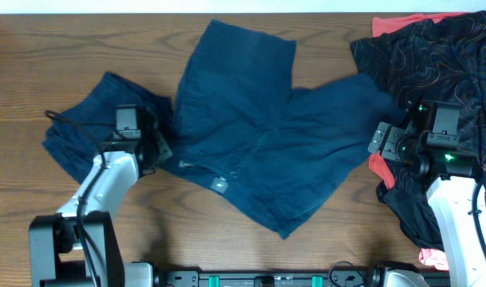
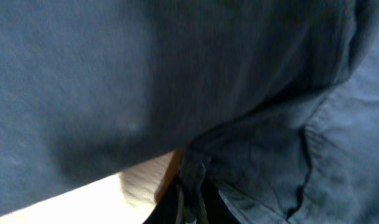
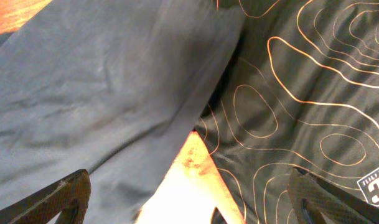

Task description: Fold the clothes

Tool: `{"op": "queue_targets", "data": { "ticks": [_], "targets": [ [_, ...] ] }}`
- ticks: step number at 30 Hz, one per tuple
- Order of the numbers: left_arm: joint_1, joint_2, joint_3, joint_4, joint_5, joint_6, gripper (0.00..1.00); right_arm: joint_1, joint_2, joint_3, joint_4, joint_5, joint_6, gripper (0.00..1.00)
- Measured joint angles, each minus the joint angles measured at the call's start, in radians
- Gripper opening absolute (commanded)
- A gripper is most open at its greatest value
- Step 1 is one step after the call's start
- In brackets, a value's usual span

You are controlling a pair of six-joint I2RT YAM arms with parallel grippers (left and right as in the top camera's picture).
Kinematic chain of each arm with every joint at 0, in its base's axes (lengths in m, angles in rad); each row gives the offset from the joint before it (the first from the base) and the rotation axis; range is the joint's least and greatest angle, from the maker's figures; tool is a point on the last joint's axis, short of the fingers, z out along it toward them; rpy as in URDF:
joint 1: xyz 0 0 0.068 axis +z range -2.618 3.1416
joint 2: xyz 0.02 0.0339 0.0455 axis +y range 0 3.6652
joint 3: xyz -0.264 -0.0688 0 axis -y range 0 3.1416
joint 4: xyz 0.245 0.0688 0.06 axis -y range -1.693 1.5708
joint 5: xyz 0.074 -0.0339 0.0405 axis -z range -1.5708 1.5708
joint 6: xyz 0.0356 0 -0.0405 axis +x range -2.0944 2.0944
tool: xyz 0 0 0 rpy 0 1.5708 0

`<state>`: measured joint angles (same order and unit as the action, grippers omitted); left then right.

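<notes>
A large dark navy pair of shorts (image 1: 258, 119) lies spread out in the middle of the table, with a small pale label (image 1: 219, 184) near its front edge. A second navy garment (image 1: 75, 127) lies crumpled at the left. My left gripper (image 1: 163, 150) sits at the left edge of the big shorts. In the left wrist view its fingers (image 2: 190, 202) are closed on a fold of navy fabric (image 2: 251, 155). My right gripper (image 1: 380, 140) hovers at the shorts' right edge. In the right wrist view it is open (image 3: 192, 190) and empty above the navy cloth (image 3: 102, 93).
A pile of black clothing with thin orange line patterns (image 1: 442, 64) covers the right side, with red-orange fabric (image 1: 402, 24) beneath it; it also shows in the right wrist view (image 3: 301, 93). Bare wood table (image 1: 59, 48) lies at the far left and front.
</notes>
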<state>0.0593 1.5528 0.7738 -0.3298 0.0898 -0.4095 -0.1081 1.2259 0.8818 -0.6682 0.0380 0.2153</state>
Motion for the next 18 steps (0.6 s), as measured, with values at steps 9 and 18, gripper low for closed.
{"op": "queue_targets", "data": {
  "ticks": [9, 18],
  "targets": [
    [0.12, 0.093, -0.001, 0.263, -0.063, 0.053, 0.06, 0.0, 0.0, 0.0, -0.032, 0.0, 0.0, 0.99],
    [0.288, 0.096, 0.127, 0.217, -0.073, 0.076, 0.73, 0.0, 0.0, 0.0, -0.04, -0.075, -0.002, 0.96]
  ]
}}
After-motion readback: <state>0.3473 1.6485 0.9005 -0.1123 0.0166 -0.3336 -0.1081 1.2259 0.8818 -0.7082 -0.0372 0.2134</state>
